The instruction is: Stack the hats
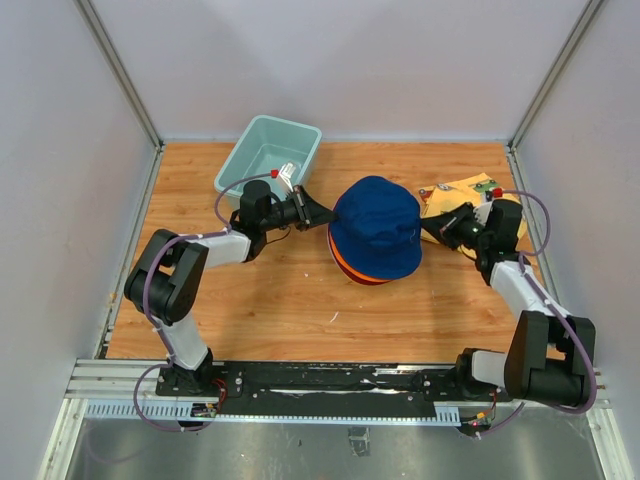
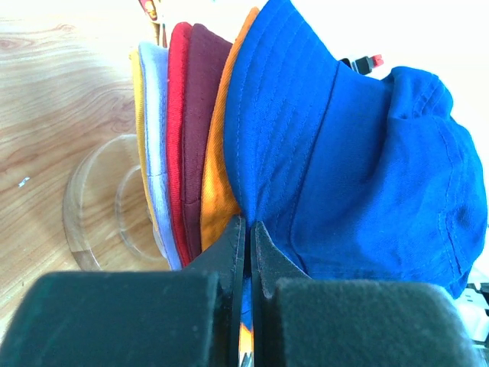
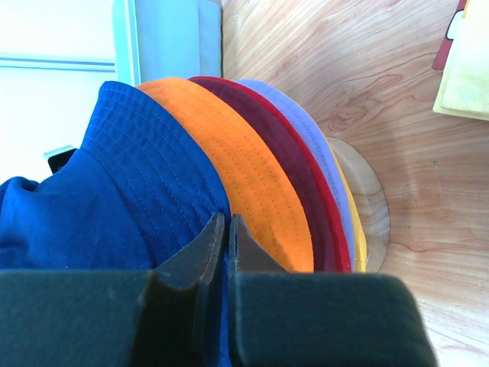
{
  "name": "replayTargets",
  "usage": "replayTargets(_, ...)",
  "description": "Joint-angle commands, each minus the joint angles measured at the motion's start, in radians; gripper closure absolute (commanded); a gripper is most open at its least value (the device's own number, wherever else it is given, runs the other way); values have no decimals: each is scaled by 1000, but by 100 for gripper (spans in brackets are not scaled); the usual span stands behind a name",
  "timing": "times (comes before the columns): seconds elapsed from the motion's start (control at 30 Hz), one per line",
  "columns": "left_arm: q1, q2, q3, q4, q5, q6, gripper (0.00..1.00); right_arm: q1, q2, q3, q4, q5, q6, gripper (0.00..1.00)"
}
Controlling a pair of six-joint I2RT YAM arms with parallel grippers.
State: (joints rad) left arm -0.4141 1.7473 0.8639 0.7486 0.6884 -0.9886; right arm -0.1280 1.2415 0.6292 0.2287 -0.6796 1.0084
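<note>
Top overhead, distant — wrists close, opposite sides, all sharing hats (image 1: 375, 228).

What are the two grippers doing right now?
Left gripper: closed, pinching the blue hat by its brim.
Right gripper: closed, pinching the same brim.

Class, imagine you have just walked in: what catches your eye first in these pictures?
A blue hat tops a stack of hats in the middle of the table, orange, maroon, red, lavender and yellow brims beneath. The left claw and right claw are shut at its brim from either side.
</note>
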Motion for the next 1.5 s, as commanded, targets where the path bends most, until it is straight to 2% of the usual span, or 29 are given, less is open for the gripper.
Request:
replayTargets(0.0, 14, 31, -8, -126, -5, 69, 100, -2, 43, -53, -23, 67, -60, 99)
replayTargets(0.33, 12, 49, -37, -157, -5, 107, 100, 1, 75, -109, -3, 71, -80, 99)
replayTargets(0.83, 12, 106, -55, -251, -60, 206, 99, 1, 135, -115, -16, 83, -119, 99)
replayTargets(1.07, 11, 124, -60, -246, -66, 207, 100, 1, 149, -109, -44, 94, -141, 99)
replayTargets(1.47, 11, 53, -79, -71, -45, 95, 99, -9, 66, -59, -151, 138, -160, 99)
